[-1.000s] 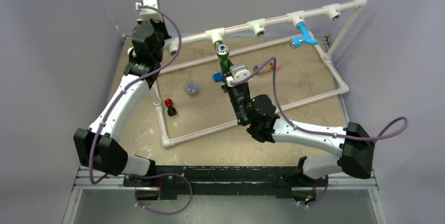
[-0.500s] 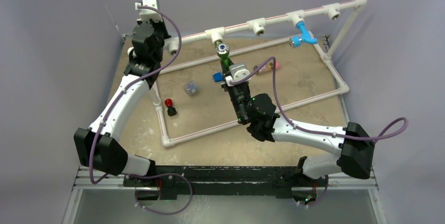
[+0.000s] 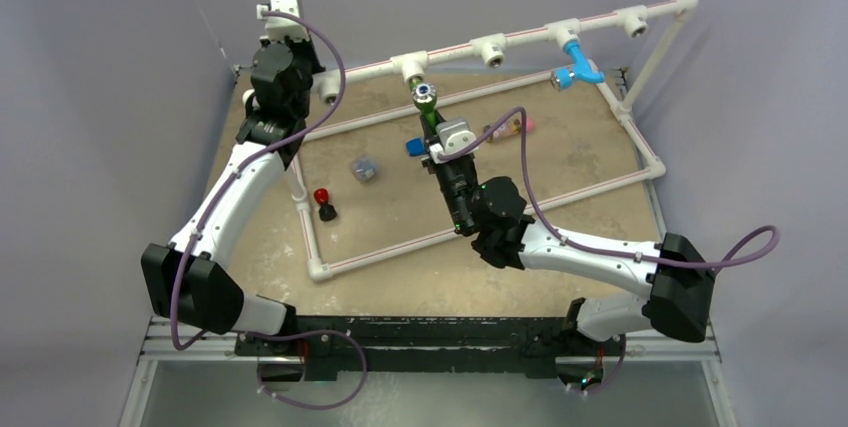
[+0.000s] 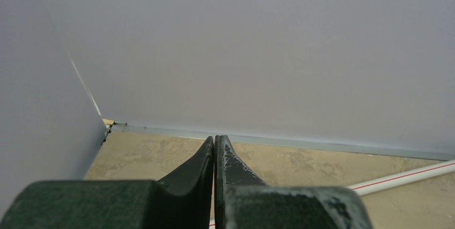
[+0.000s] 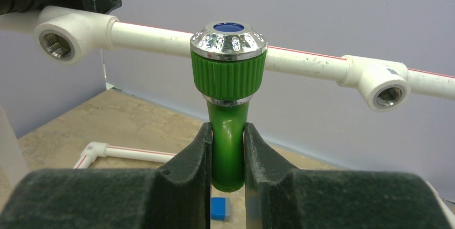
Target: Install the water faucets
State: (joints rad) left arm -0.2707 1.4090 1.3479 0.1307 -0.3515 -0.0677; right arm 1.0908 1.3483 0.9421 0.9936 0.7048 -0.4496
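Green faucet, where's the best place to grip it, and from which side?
Grip the green faucet on its smooth narrow neck, coming from the end opposite the chrome mouth, as the right gripper does: the ribbed collar above is wider and likely stops slipping.

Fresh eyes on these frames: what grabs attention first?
The bright green faucet stands out at mid-table, clamped upright in the right gripper, its chrome-ringed head close in front of the raised white pipe rail. Next comes the light blue faucet, hanging from a T-fitting toward the rail's right end. The left gripper is shut on nothing near the far-left corner.
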